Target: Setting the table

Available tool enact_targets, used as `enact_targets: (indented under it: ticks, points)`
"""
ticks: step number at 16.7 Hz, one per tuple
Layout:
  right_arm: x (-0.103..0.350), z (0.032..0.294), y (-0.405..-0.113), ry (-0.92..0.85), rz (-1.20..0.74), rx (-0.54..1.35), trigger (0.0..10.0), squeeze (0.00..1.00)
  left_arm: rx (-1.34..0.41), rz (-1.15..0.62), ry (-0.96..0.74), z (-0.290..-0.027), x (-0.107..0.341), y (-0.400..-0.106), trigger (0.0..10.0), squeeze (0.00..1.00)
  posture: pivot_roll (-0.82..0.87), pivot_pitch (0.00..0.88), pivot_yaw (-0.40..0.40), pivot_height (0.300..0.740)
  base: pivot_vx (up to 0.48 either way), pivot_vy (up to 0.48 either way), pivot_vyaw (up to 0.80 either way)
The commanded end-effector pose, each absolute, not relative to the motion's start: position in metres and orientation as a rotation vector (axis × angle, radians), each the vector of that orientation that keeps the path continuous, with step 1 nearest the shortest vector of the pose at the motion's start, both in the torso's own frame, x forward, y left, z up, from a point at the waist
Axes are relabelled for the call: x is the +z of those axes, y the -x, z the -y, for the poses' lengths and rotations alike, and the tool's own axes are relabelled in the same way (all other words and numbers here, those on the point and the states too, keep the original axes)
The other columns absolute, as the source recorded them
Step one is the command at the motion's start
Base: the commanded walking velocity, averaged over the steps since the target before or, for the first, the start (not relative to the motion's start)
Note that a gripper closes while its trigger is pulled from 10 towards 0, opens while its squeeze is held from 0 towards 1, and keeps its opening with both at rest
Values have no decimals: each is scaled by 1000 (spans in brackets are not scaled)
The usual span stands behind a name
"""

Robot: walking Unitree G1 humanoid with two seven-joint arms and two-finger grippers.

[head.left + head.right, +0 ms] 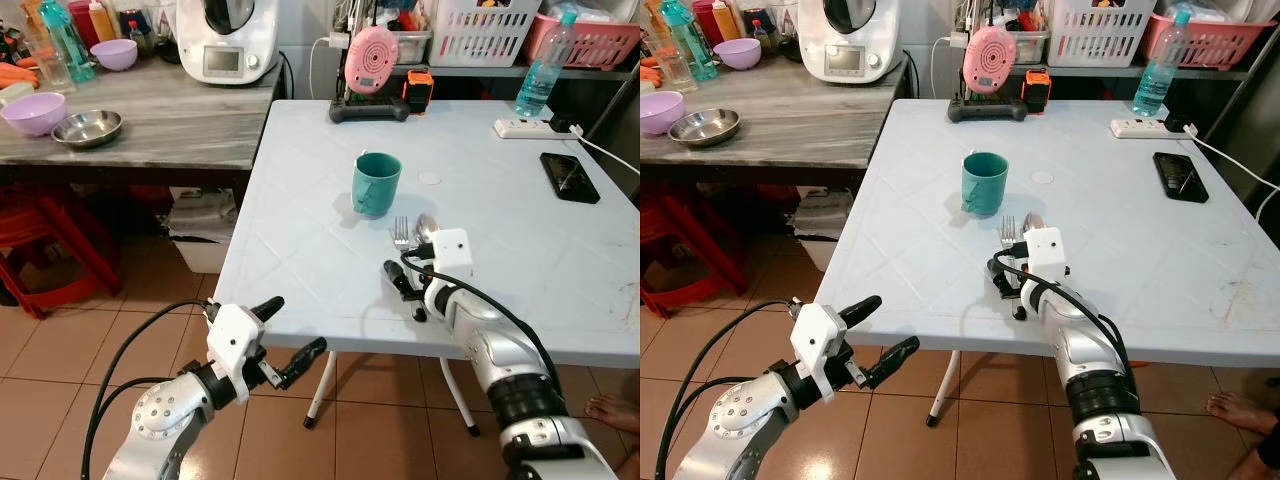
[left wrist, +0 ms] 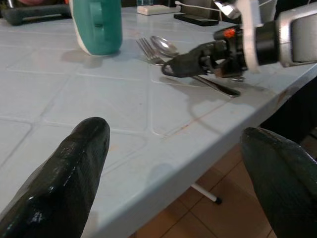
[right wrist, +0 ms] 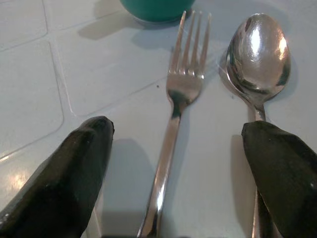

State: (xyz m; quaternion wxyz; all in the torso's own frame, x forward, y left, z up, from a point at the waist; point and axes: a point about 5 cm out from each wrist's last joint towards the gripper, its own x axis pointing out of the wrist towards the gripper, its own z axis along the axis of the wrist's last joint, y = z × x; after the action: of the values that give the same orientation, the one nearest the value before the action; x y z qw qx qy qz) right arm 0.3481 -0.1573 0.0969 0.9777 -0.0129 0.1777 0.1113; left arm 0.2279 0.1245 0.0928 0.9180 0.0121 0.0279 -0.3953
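While the left hand (image 1: 283, 334) hangs spread below the worktop (image 1: 300, 260) edge, a teal mug (image 1: 376, 183) stands mid-worktop. Near it, a fork (image 3: 176, 99) and spoon (image 3: 257, 59) lie side by side; the right hand (image 3: 178, 173), fingers spread, straddles their handles.

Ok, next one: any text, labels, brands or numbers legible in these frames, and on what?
No text can be read.
Kitchen machine: its front display is too small to read.
Water bottle: label blurred, unreadable.
Teal mug, fork and spoon: no markings visible.
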Motion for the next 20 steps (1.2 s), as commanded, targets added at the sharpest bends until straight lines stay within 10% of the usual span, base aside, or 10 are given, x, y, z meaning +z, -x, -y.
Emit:
enact_targets:
  ticks: [1, 3, 6, 7, 8, 9, 10, 20]
  points:
    - [95, 154, -350, 39, -367, 247, 2157, 0, -817, -64, -39, -125, 94, -226, 10000, 0, 53, 69, 6, 740, 0, 0, 0]
    - [96, 153, -353, 50, -371, 261, 0, 0, -815, -65, -38, -125, 94, -225, 10000, 0, 56, 69, 2, 740, 0, 0, 0]
    - [93, 155, -354, 80, -393, 271, 1059, 0, -815, -67, -38, -124, 93, -224, 10000, 0, 56, 69, -1, 740, 0, 0, 0]
    - [90, 157, -352, 97, -404, 266, 2392, 0, -813, -67, -39, -124, 93, -224, 10000, 0, 57, 65, -4, 740, 0, 0, 0]
    - [87, 158, -350, 98, -416, 262, 7333, 0, -812, -66, -38, -124, 93, -224, 10000, 0, 58, 64, -3, 740, 0, 0, 0]
    - [86, 159, -349, 102, -420, 259, 7333, 0, -812, -66, -38, -124, 93, -224, 10000, 0, 58, 64, -3, 740, 0, 0, 0]
    - [87, 158, -349, 92, -418, 264, 10000, 0, -812, -66, -38, -124, 93, -225, 10000, 0, 58, 64, -3, 740, 0, 0, 0]
    - [106, 155, -356, 96, -371, 264, 10000, 0, -809, -72, -38, -125, 92, -225, 10000, 0, 63, 62, -6, 740, 0, 0, 0]
